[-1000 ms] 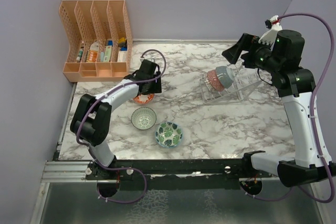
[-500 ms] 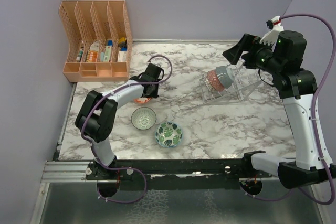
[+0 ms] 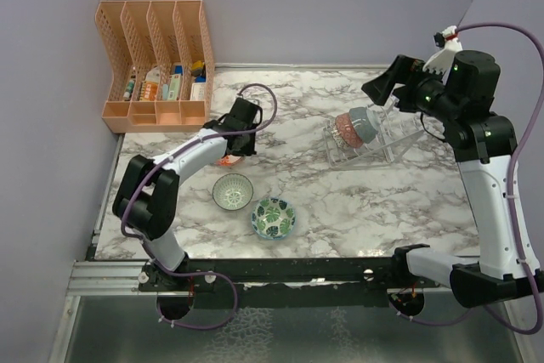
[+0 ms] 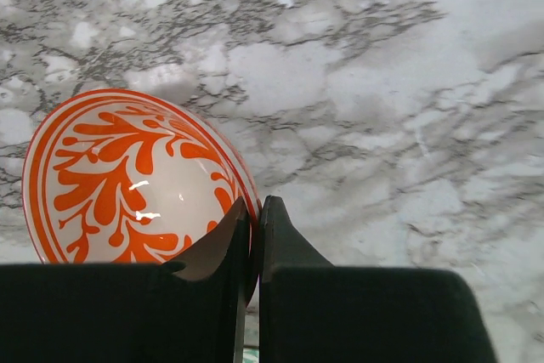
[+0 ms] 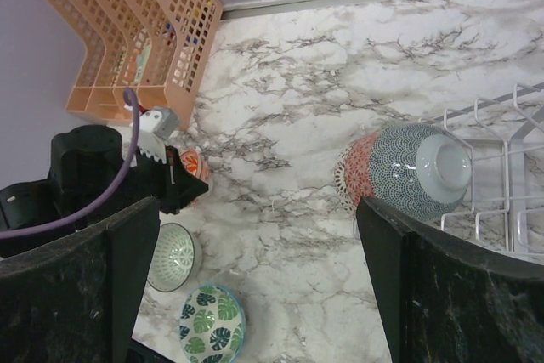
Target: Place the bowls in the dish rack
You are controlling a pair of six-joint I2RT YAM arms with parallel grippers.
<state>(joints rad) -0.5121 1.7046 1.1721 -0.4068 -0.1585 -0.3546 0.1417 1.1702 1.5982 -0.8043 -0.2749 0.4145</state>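
Observation:
An orange-red patterned bowl (image 4: 119,176) sits on the marble table, and my left gripper (image 4: 253,214) is shut on its right rim, one finger inside and one outside. From above, that left gripper (image 3: 235,144) covers most of this bowl (image 3: 225,161). A pale green lattice bowl (image 3: 232,191) and a leaf-print bowl (image 3: 273,218) stand free nearer the arms. The clear dish rack (image 3: 393,140) holds bowls on edge at its left end: a grey-blue one (image 5: 406,172) and a red dotted one (image 5: 357,172). My right gripper (image 3: 393,89) hovers open above the rack, holding nothing.
An orange plastic file organiser (image 3: 157,61) with small items stands at the back left corner against the wall. The lilac walls close off the left and back of the table. The rack's right prongs (image 5: 510,167) hold nothing.
My left gripper has closed onto the orange-red bowl's rim, and the left arm has shifted slightly. The right arm has barely moved.

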